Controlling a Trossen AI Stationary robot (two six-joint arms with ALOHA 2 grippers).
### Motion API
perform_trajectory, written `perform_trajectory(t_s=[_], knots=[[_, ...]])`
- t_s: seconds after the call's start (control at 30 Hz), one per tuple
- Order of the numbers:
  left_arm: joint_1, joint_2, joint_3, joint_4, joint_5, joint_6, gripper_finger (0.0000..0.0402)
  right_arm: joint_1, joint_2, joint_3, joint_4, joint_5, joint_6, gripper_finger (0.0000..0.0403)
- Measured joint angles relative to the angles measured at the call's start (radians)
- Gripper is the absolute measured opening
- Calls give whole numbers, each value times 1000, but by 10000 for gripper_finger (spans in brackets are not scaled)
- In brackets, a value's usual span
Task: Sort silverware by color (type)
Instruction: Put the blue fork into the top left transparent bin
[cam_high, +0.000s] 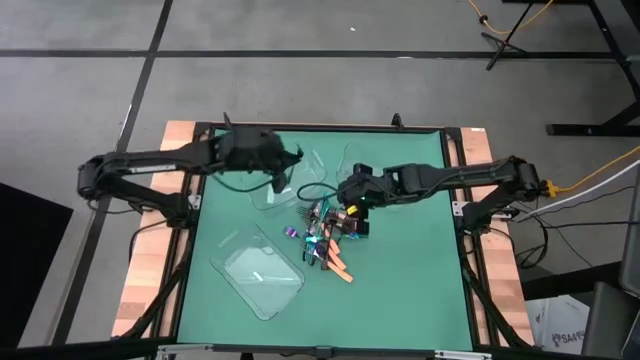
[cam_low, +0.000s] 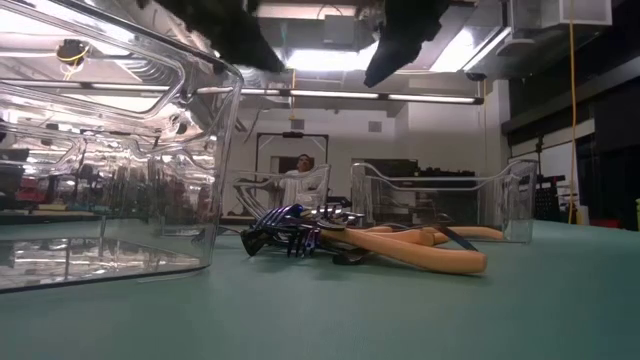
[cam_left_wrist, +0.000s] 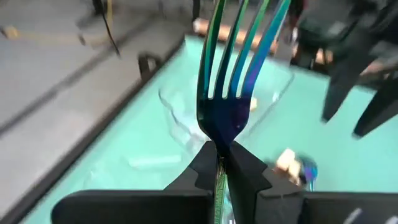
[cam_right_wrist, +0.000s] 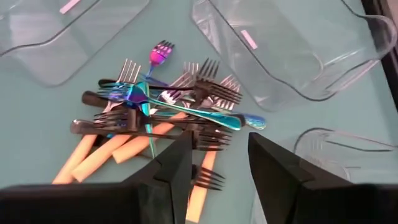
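The silverware (cam_high: 325, 235) lies in a crossed heap at the table's middle: iridescent, orange-handled and dark forks (cam_right_wrist: 155, 118), also seen in the low view as a pile (cam_low: 300, 238). My left gripper (cam_high: 287, 160) is over the far clear tray (cam_high: 272, 195), shut on one iridescent fork (cam_left_wrist: 233, 68). My right gripper (cam_right_wrist: 217, 162) hangs open well above the heap's far right side (cam_high: 352, 195), touching nothing. My left gripper pinches the iridescent fork between its two fingers (cam_left_wrist: 249, 171) at the neck (cam_left_wrist: 219, 140), just behind the tines' base. The fork runs along the fingers, tines sticking out ahead. The fingers come from the table's left, slanting down. The fork is lifted clear.
Three clear plastic trays stand around the heap: one near left (cam_high: 262, 278), one far left of middle under my left gripper, one far right (cam_high: 385, 160). The green mat (cam_high: 420, 290) lies bare toward the near right. A person (cam_low: 300, 180) stands in the room beyond.
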Motion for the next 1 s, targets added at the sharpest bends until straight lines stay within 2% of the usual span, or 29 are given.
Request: perform_trajectory(t_s=[0.17,0.37,0.53,1.0], knots=[[80,140,68,-95,114,0,12,0,0,-22,-3,-11,0,145],[157,250,85,-204,205,-31,12,0,2,-53,-7,-11,0,145],[199,318,85,-273,210,-34,12,0,2,-68,-6,-12,-1,145],[221,476,85,-291,212,-16,12,0,2,-68,44,-12,-1,145]])
